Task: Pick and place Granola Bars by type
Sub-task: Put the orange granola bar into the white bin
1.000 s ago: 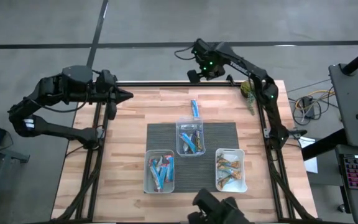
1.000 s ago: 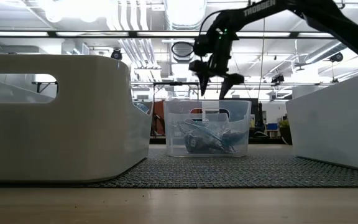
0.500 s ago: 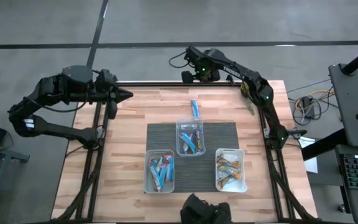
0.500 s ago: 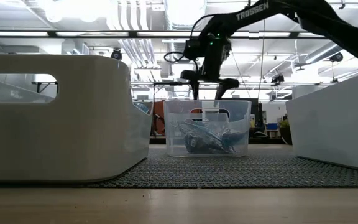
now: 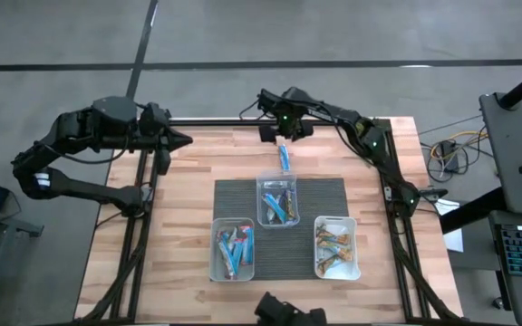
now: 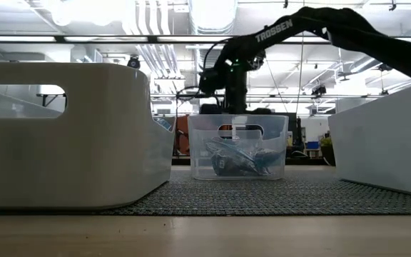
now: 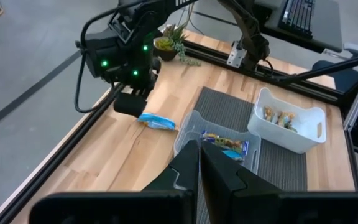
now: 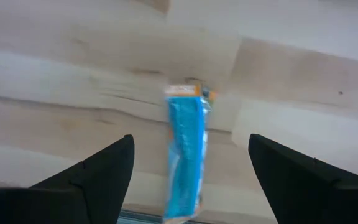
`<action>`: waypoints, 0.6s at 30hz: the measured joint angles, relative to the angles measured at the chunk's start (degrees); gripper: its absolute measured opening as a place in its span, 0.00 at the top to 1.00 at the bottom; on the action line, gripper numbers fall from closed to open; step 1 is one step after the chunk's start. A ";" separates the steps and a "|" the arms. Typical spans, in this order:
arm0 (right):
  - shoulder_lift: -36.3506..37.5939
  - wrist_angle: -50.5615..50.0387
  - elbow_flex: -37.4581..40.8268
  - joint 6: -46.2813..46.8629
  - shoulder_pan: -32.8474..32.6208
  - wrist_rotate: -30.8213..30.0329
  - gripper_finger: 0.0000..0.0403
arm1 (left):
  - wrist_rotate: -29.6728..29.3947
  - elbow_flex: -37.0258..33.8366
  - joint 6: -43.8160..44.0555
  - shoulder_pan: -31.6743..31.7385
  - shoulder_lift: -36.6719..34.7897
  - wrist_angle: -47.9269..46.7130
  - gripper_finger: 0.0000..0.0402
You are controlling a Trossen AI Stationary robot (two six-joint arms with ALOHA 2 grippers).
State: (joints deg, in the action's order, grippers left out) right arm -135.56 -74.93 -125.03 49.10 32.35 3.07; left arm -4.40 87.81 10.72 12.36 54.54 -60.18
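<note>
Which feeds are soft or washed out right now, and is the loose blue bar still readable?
Right wrist view: motion-soft, yet the bright blue wrapped bar reads between the open right gripper fingers. Low view: ceiling lights glare, near white tub looms large. High view: even light.

Loose bar [image 5: 284, 157] on the table [image 5: 198, 172]: bright blue wrapper, orange at one end. Table pale wood, plank-striped. Mat [image 5: 234, 195] dark grey, fine woven ribbing. Middle tub [image 5: 277, 201] clear; side tubs [image 5: 337, 247] white. Arms black; green lights on the right arm's wrist [image 7: 120, 62].
</note>
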 joint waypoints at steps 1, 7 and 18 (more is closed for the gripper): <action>-0.46 -0.71 0.00 -0.04 -0.17 0.00 0.25 | 0.00 0.00 0.09 0.00 0.00 -0.22 1.00; -1.46 -1.66 1.22 -1.24 -0.62 0.33 0.26 | 0.00 0.00 0.53 0.00 -0.02 -0.41 1.00; -1.45 -1.17 3.63 -3.19 2.47 9.39 0.26 | 0.04 0.00 1.29 0.00 -0.02 -0.41 1.00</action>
State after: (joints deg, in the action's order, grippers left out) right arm -137.01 -76.10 -121.40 45.90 34.82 12.46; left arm -4.36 87.81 12.01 12.36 54.52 -60.60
